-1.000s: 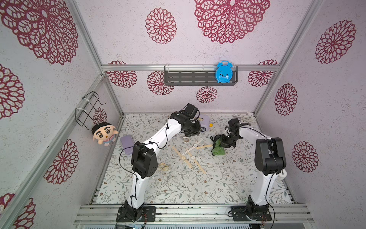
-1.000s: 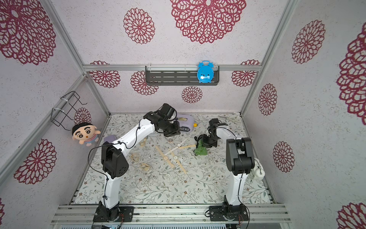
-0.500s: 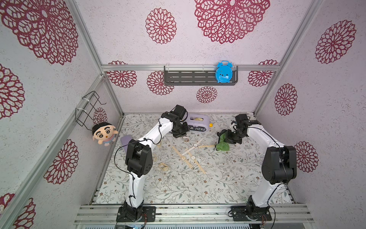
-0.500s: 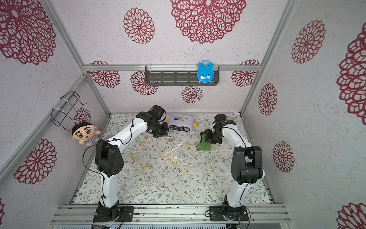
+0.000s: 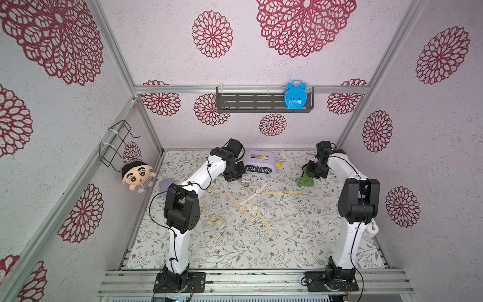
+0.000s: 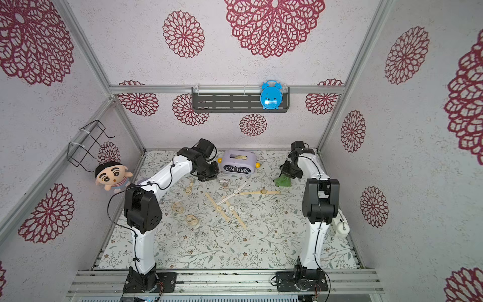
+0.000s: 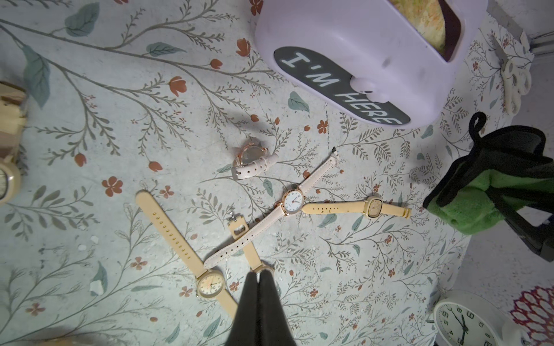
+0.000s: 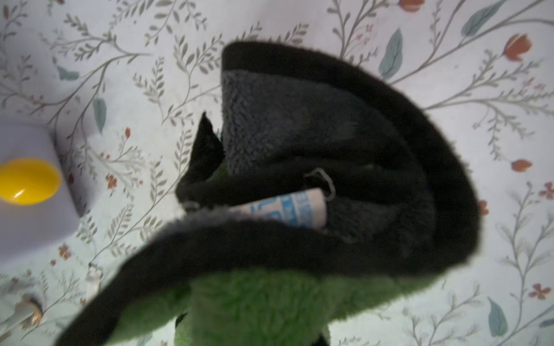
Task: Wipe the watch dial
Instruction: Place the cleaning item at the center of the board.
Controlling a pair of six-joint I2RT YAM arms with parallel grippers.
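Observation:
Several wristwatches lie loose on the floral table. One with a white dial and a pale strap (image 7: 292, 202) (image 5: 258, 191) crosses a tan-strapped one (image 7: 373, 207). Another tan watch (image 7: 210, 284) lies near my left gripper (image 7: 260, 274) (image 5: 234, 177), which is shut and empty above the table. Its fingertips cover the dial of a further tan watch. My right gripper (image 5: 312, 174) is shut on a green and black cloth (image 5: 305, 181) (image 6: 283, 181) (image 8: 269, 299), off to the right of the watches. The cloth hides that gripper's fingers in the right wrist view.
A lilac box marked "I'M HERE" (image 5: 258, 163) (image 7: 359, 45) stands at the back, with scissors (image 7: 514, 78) off to its right. A white alarm clock (image 7: 464, 323) sits at the right edge. Coiled watches (image 5: 216, 220) lie near the left arm. A plush doll (image 5: 137, 176) hangs on the left wall.
My left gripper has drawn back to the left, uncovering the lilac box. My right gripper has carried the cloth to the right and toward the back, away from the watches.

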